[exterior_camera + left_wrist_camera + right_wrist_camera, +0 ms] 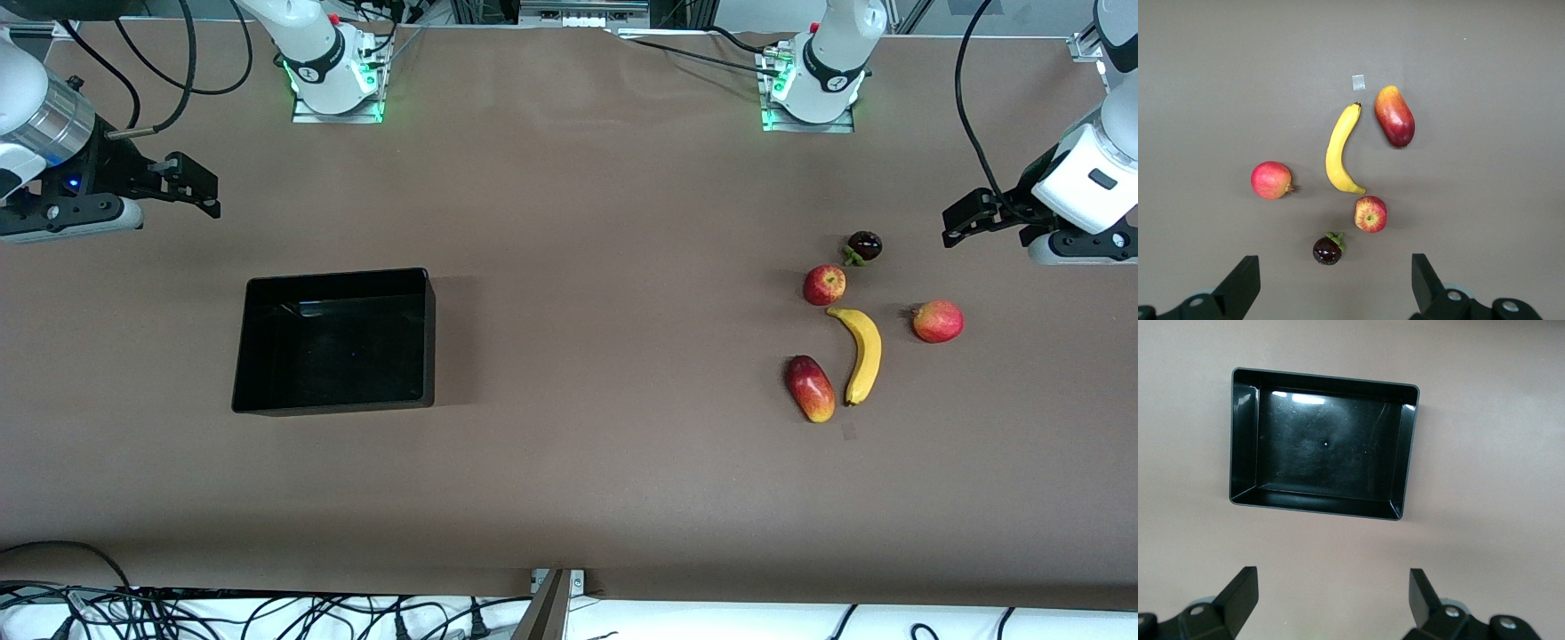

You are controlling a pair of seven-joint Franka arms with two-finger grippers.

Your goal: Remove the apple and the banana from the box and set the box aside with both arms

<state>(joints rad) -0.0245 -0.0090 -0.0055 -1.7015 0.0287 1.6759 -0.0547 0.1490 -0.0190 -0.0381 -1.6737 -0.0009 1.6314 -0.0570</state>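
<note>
Above the counter (569, 462) I see both tools spread and holding nothing: left tool (1331, 283) over fruits, right tool (1331, 600) beside the box (1245, 433).

Readable text: none in any view.
Arm bases (336, 67): each carries a small dark mark on its band, too small to read.
Paper tag (1358, 82): a blank scrap on the table just beside the banana's (1340, 148) tip, with no print showing.
</note>
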